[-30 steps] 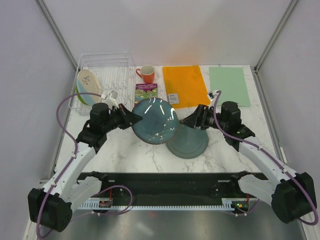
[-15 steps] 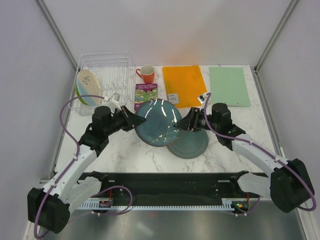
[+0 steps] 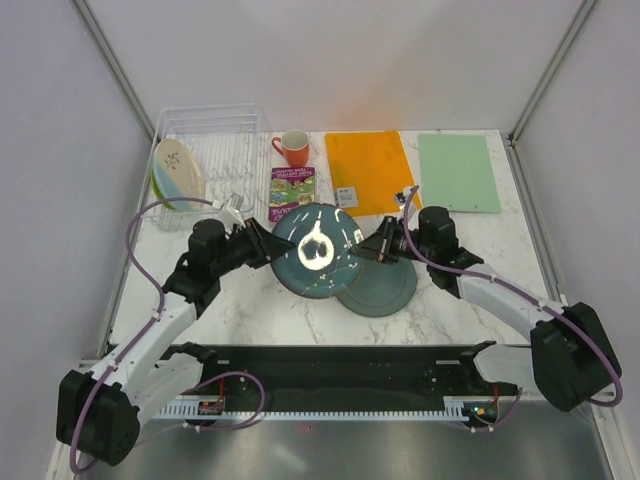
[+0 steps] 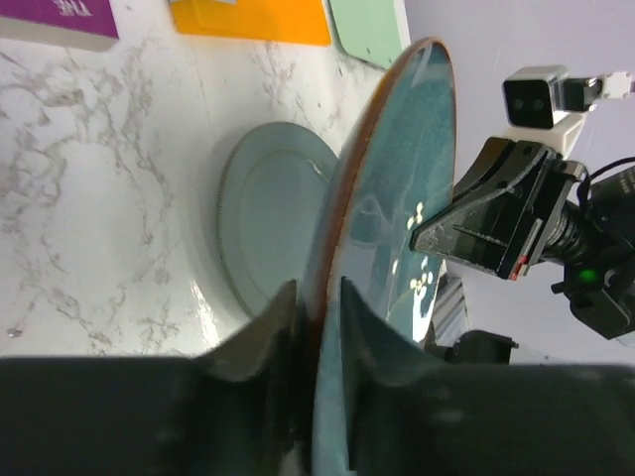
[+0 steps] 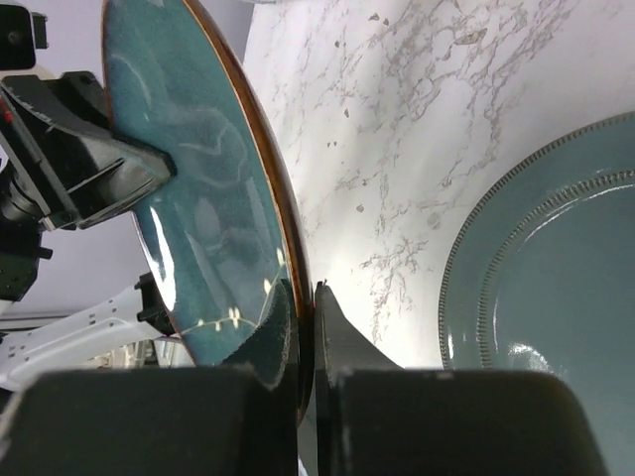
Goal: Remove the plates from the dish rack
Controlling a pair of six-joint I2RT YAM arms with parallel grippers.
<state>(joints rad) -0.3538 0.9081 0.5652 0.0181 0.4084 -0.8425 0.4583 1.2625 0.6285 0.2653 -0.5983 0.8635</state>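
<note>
The glossy dark teal plate (image 3: 315, 250) (image 4: 407, 198) (image 5: 189, 178) is held tilted above the table between both arms. My right gripper (image 3: 368, 248) (image 5: 306, 297) is shut on its right rim. My left gripper (image 3: 272, 243) (image 4: 317, 297) straddles the left rim with its jaws slightly apart, open. The matte grey-green plate (image 3: 385, 285) (image 4: 268, 218) (image 5: 556, 258) lies flat on the marble below and to the right. The dish rack (image 3: 215, 140) at the back left holds a cream plate with a leaf sprig (image 3: 178, 170) on edge, with a lime-green plate's rim (image 3: 155, 185) behind it.
An orange mug (image 3: 295, 148) stands right of the rack. A purple booklet (image 3: 293, 185) lies just behind the held plate. An orange mat (image 3: 370, 170) and a green mat (image 3: 458, 172) lie flat at the back right. A small card (image 3: 347, 196) sits on the orange mat's corner.
My right gripper moved in from the right and shut on the teal plate's rim. My left gripper's jaws have eased apart on the opposite rim. The plate tilted flatter toward the camera.
</note>
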